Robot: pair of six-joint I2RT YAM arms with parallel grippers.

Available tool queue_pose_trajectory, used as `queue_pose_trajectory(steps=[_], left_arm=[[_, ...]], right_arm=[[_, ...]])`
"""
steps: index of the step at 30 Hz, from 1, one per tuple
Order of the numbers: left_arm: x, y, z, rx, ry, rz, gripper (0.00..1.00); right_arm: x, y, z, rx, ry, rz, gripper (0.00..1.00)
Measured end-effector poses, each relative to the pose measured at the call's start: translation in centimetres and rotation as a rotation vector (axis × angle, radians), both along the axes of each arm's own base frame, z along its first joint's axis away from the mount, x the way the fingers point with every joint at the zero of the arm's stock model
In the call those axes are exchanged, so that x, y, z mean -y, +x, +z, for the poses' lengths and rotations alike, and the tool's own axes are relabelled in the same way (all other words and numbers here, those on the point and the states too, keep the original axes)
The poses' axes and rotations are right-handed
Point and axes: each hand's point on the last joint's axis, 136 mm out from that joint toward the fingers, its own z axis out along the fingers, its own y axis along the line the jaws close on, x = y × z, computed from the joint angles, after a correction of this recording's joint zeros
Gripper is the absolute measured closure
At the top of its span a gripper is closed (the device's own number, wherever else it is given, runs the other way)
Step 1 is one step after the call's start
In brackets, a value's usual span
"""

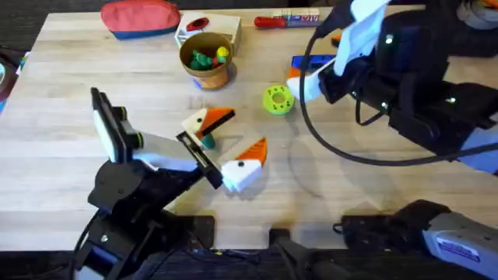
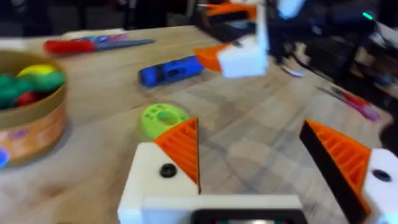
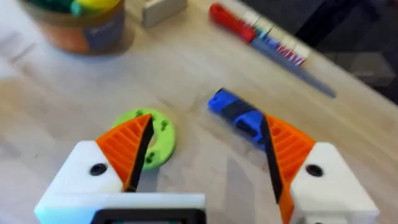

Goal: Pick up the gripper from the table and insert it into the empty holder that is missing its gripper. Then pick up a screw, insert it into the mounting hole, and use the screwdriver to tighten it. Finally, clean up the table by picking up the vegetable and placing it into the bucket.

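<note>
From overhead, the left gripper (image 1: 226, 144) hovers low over the middle of the tabletop (image 1: 70, 117), jaws wide and holding nothing, both white mounts carrying orange tips. The right gripper (image 1: 307, 82) hangs farther back, just beside the blue screwdriver (image 1: 306, 61), probably placed to reach for it. Whether the right gripper is spread cannot be told from here. The bucket (image 1: 206, 58) stands at the back with green and yellow bits inside, near a white box (image 1: 210, 27) and a red pouch (image 1: 140, 17); a green disc (image 1: 278, 99) lies between the two grippers, and a red-handled knife (image 1: 284, 21) rests along the far edge. In the left wrist view, the left gripper (image 2: 255, 158) shows its orange pads well apart over bare wood, with the disc (image 2: 164, 118) just ahead, the screwdriver (image 2: 171, 70) beyond it and the bucket (image 2: 31, 112) off to one side; the right gripper's mount shows near the screwdriver. In the right wrist view, the right gripper (image 3: 208, 155) is spread wide and empty, its pads flanking the disc (image 3: 155, 134) and the screwdriver (image 3: 239, 115), so a grasp looks close. The surface is pale wood planking, the room behind is dark, and no loose orange tip or tipless holder can be made out.
</note>
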Motion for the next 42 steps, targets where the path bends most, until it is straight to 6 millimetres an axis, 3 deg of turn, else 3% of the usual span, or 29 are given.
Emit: queue_pose_trajectory(steps=[5,12,17,24,33,42], left_arm=[[-2.4,1.3,0.7,-0.191,0.002,0.186,0.015],[-4.7,2.4,1.6,-0.458,0.147,0.353,0.016],[-4.4,4.4,1.1,-0.572,0.221,0.390,0.015],[-4.5,4.8,-2.9,-0.762,0.283,0.424,0.015],[-8.6,6.3,-7.7,-1.068,0.186,0.727,0.013],[-10.6,4.7,-11.4,-1.235,0.269,0.886,0.013]], right_arm=[[-1.0,-1.7,-1.0,-0.111,-0.029,0.039,0.010],[-1.2,-1.5,2.1,-0.130,-0.016,0.030,0.010],[-1.3,-1.3,3.4,-0.119,-0.004,0.029,0.010],[-0.9,-2.0,2.4,-0.171,-0.029,0.027,0.010],[-0.7,-2.4,1.9,-0.202,-0.021,0.012,0.011],[-0.7,-2.4,1.9,-0.206,-0.012,0.006,0.010]])
